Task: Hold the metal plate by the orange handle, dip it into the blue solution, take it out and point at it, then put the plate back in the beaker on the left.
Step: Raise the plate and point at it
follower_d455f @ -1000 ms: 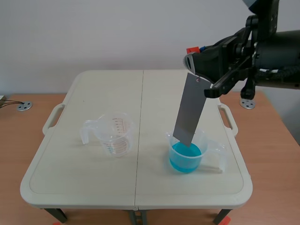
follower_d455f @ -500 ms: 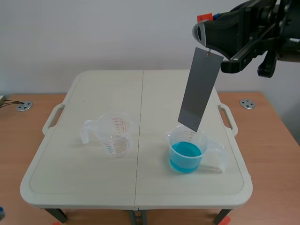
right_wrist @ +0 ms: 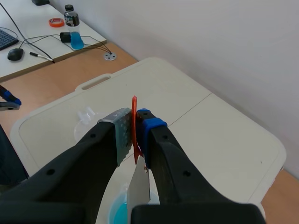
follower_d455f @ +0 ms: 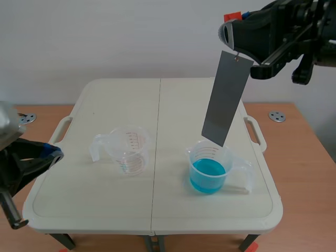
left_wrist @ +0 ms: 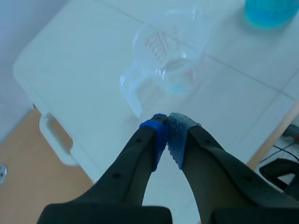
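Observation:
My right gripper (follower_d455f: 231, 25) is raised high at the right, shut on the orange handle (right_wrist: 134, 126) of the grey metal plate (follower_d455f: 226, 99). The plate hangs slanted with its lower edge just above the beaker of blue solution (follower_d455f: 209, 169). The blue liquid (right_wrist: 118, 215) shows under the plate (right_wrist: 139, 190) in the right wrist view. The empty clear beaker (follower_d455f: 128, 149) stands left of the table's middle. My left gripper (follower_d455f: 52, 154) sits low at the table's left edge, shut on nothing (left_wrist: 167, 134), with the empty beaker (left_wrist: 169, 56) ahead of it.
The white folding table (follower_d455f: 152, 207) has moulded handles at both sides. A desk with a bottle (right_wrist: 72, 19), cables and a mouse lies beyond the table in the right wrist view. A wooden desk top surrounds the table.
The right gripper rose, lifting the plate out of the blue solution until its lower edge cleared the beaker's rim. The left arm has come into view at the table's left edge.

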Robot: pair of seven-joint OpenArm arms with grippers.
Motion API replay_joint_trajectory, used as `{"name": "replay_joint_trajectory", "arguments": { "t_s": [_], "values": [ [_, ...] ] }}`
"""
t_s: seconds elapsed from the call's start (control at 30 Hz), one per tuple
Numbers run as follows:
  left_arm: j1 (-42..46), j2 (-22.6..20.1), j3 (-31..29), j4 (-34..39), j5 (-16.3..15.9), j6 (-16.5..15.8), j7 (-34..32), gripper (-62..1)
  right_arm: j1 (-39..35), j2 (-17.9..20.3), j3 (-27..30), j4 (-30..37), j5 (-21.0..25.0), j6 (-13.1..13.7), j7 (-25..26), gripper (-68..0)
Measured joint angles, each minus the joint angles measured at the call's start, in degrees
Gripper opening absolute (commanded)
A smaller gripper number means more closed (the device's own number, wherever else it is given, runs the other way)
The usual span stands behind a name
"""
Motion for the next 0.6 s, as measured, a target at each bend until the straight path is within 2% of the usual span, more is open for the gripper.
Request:
{"name": "replay_joint_trajectory", "arguments": {
  "t_s": [0.27,0.47,0.6],
  "values": [
    [-11.7,0.0,13.0,0.0,-0.3,-1.2,5.8,-57.8,0.0,0.0,0.0,0.0,0.0,0.0,0.0,-66.5],
    [-18.9,0.0,20.3,-3.7,-4.8,-1.4,7.8,-57.8,0.0,0.0,0.0,0.0,0.0,0.0,0.0,-66.5],
    [-22.6,0.2,23.4,-7.6,-5.6,-1.3,8.0,-57.8,0.0,0.0,0.0,0.0,0.0,0.0,0.0,-66.5]
  ]
}}
